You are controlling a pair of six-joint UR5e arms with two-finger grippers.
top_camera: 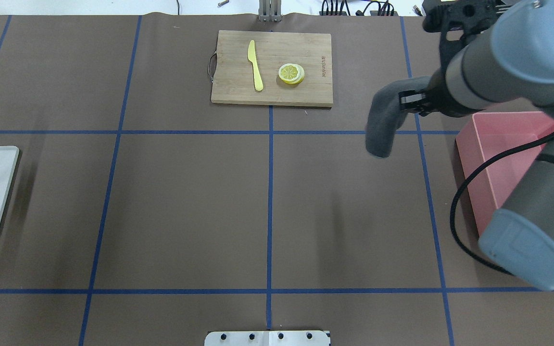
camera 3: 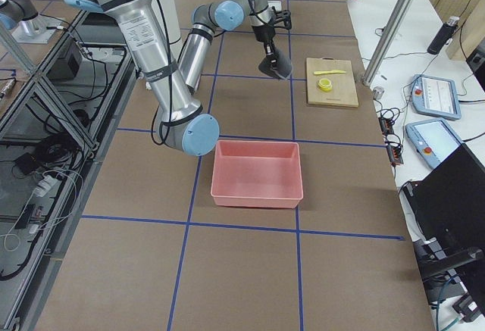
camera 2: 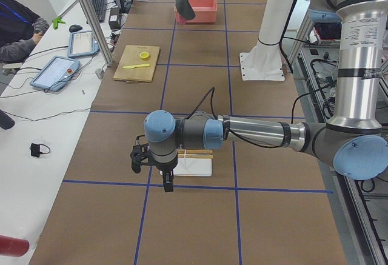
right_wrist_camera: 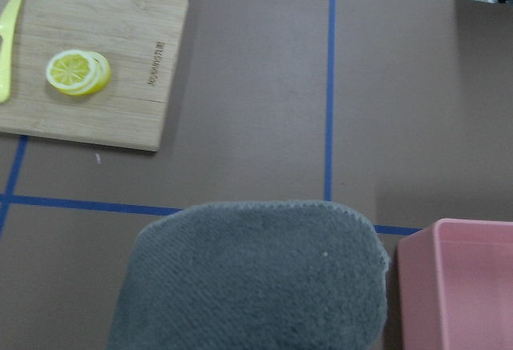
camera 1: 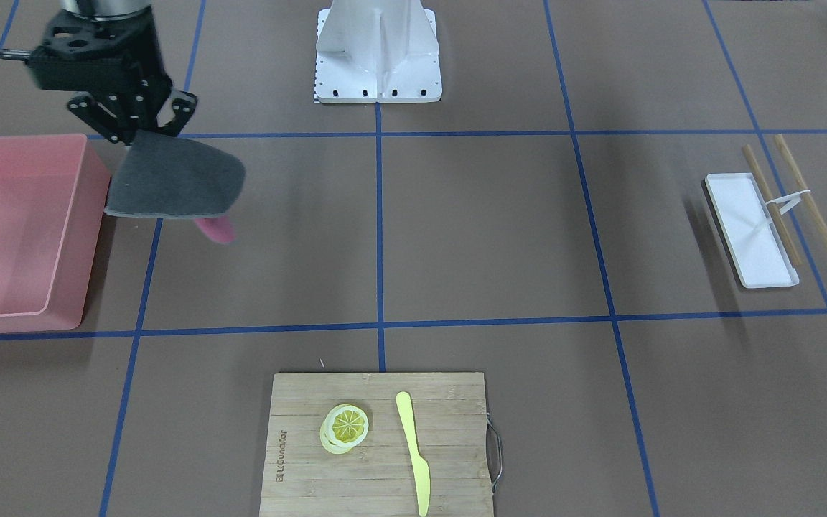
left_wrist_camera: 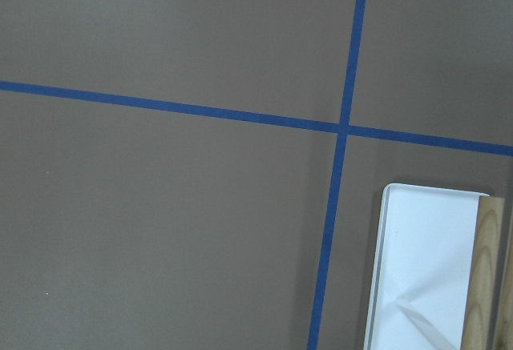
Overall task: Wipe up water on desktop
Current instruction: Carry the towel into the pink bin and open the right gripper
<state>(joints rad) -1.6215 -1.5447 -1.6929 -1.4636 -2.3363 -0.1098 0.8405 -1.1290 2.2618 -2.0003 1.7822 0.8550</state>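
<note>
- Right now the right fingers (camera 1: 135, 131) are clamped on the top edge of a grey cloth (camera 1: 176, 179). It hangs clear of the table (camera 1: 492, 230), just beside the pink bin (camera 1: 95, 215).
- The left fingers (camera 2: 168, 181) hover far off near the white tray (camera 1: 736, 208). Only the side view shows them, so I cannot tell if they are apart or together.
- The brown table with its blue tape grid spreads under everything, and no puddle or wet sheen shows on it in any view. The wipe could easily land on the wrong patch.
- Held by one edge, the cloth may fold or bunch as it touches down. Then it would smear water rather than soak it up.
- A low sweep toward the bin could snag the cloth on its wall.
- A stroke toward the cutting board (camera 1: 298, 431) might push water under it or nudge the lemon slices (camera 1: 345, 427).
</note>
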